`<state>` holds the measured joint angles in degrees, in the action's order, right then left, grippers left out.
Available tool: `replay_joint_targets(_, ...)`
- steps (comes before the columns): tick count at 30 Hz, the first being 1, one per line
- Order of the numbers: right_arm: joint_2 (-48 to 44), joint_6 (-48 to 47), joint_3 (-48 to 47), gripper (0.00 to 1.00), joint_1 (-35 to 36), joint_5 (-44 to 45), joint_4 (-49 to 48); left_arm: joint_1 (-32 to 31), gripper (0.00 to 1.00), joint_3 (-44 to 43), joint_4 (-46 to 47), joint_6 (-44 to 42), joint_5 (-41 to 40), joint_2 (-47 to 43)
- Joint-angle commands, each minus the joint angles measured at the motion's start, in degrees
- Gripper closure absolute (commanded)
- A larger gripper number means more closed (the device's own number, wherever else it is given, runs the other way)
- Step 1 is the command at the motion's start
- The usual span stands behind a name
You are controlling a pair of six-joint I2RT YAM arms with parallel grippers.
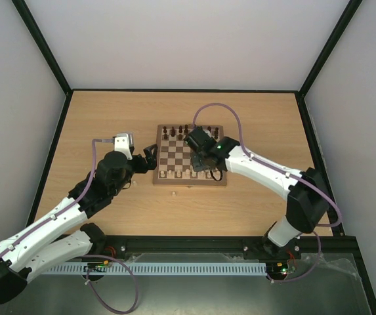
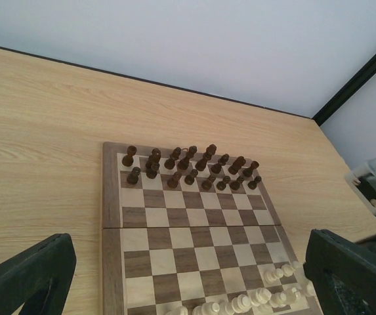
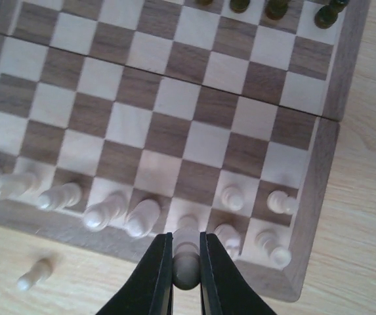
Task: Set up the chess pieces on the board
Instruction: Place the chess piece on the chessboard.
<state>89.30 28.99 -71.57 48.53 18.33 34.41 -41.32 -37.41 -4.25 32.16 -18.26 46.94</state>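
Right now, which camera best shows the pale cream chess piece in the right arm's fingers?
The right wrist view: the pale cream chess piece sits close up between the black fingers at the checkered wooden board's near edge. In the top view the right arm covers it. In the left wrist view I cannot pick it out.

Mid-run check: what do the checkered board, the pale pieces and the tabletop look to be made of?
The square brown-and-cream checkered chessboard looks like matte wood, by the grain in its mid-brown border. The small pale cream chess pieces: likely turned light wood with a slight sheen, though blur leaves plastic possible. The light tan tabletop: wood-look, probably laminate, by its even streaked grain and flat finish.
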Motion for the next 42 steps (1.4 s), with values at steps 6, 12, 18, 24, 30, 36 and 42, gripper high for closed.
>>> replay_joint_targets(6,9.5,-3.83,-5.19,0.93,-3.96,-1.87,0.21,0.36,0.01,0.14,0.83,0.01,-0.52,-0.16)
replay_joint_targets(12,13.3,-4.21,-6.55,0.93,-4.68,-2.25,0.19,0.36,0.01,0.17,0.76,0.0,-0.46,-0.23)
replay_joint_targets(18,14.84,-4.12,-5.66,0.93,-4.7,-2.78,-0.06,0.36,0.01,0.17,0.65,0.01,-0.46,-0.54)
replay_joint_targets(24,15.77,-4.11,-5.02,0.91,-4.9,-2.9,-0.56,0.36,0.01,0.17,0.66,-0.04,-0.37,-0.53)
replay_joint_targets(30,16.94,-4.29,-4.8,0.9,-5.37,-3.55,-1.09,0.36,0.01,0.2,0.65,-0.03,-0.37,-0.62)
replay_joint_targets(36,17.42,-4.56,-4.25,0.9,-5.92,-4.0,-1.54,0.36,0.01,0.18,0.69,-0.01,-0.37,-0.74)
replay_joint_targets(42,17.86,-4.73,-3.73,0.87,-6.17,-4.37,-1.73,0.36,0.01,0.15,0.65,0.01,-0.28,-0.58)
